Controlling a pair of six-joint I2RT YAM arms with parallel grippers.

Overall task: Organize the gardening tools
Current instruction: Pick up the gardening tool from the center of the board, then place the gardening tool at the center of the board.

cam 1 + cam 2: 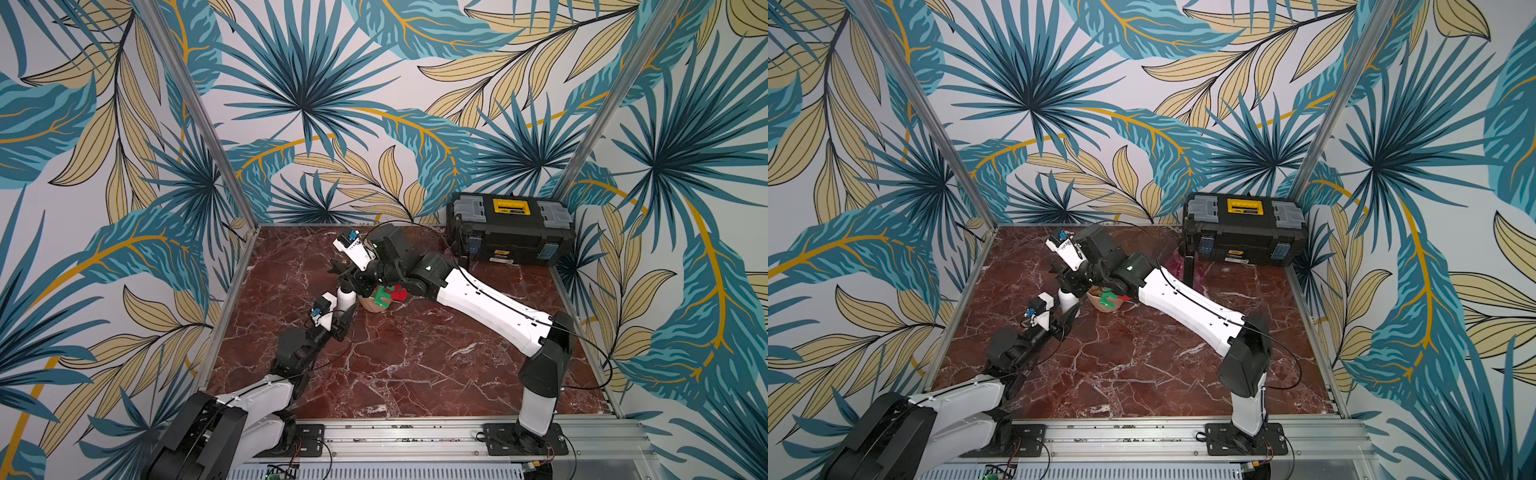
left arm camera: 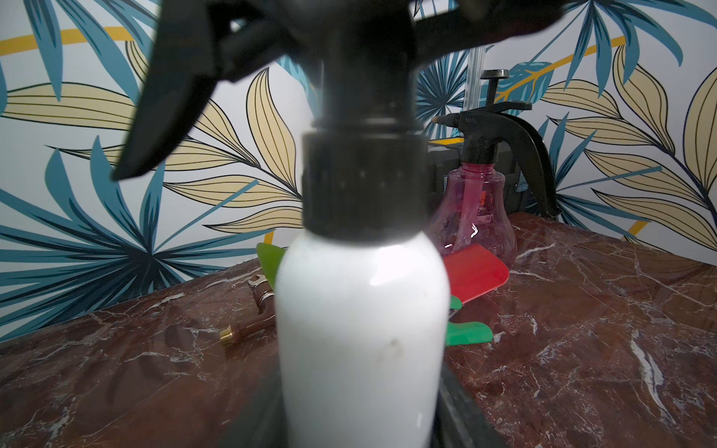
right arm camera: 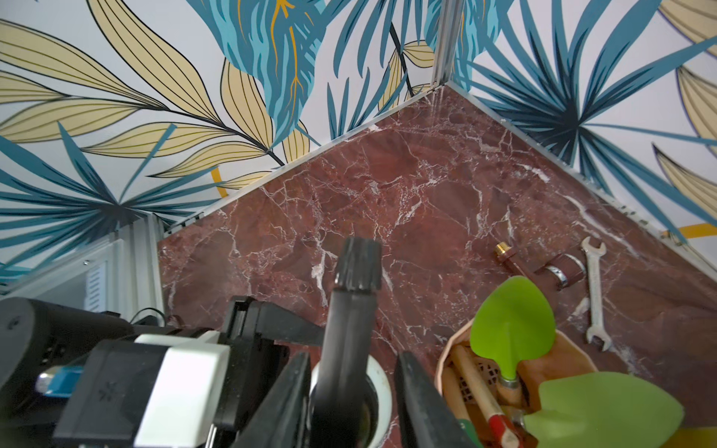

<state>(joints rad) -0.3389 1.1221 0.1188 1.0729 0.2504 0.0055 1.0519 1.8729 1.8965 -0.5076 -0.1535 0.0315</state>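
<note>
Left arm is reaching in from the near-left corner. The left gripper [image 1: 347, 311] is clamping its fingers [image 2: 465, 422] on the lower body of the white spray bottle [image 2: 361, 329], which is held upright above the marble tabletop [image 1: 415, 353].

Beyond the bottle, a brass-ended fitting [image 3: 510, 258], a ringed brown fitting [image 3: 562, 273] and a silver wrench [image 3: 593, 291] are lying flat on the marble, close together.

The right gripper [image 3: 353, 362] is hanging over the bottle top, its fingers [image 3: 419, 407] apart and straddling the black spray head [image 3: 351, 310]. One finger is lying close against the head and a slit of white is showing beside the other, so I cannot tell whether it is gripping.

Just right of the bottle, the tan pot [image 1: 371, 306] is holding the gardening tools [image 3: 481, 399], wooden handles down inside. One lime-green trowel [image 3: 512, 326] and a second trowel [image 3: 605, 407] are sticking out blade-up, and the red shovel [image 2: 477, 275] is leaning rightward.

The pink sprayer [image 2: 473, 217] is standing beside the black toolbox [image 1: 511, 232] in the back-right corner.
</note>
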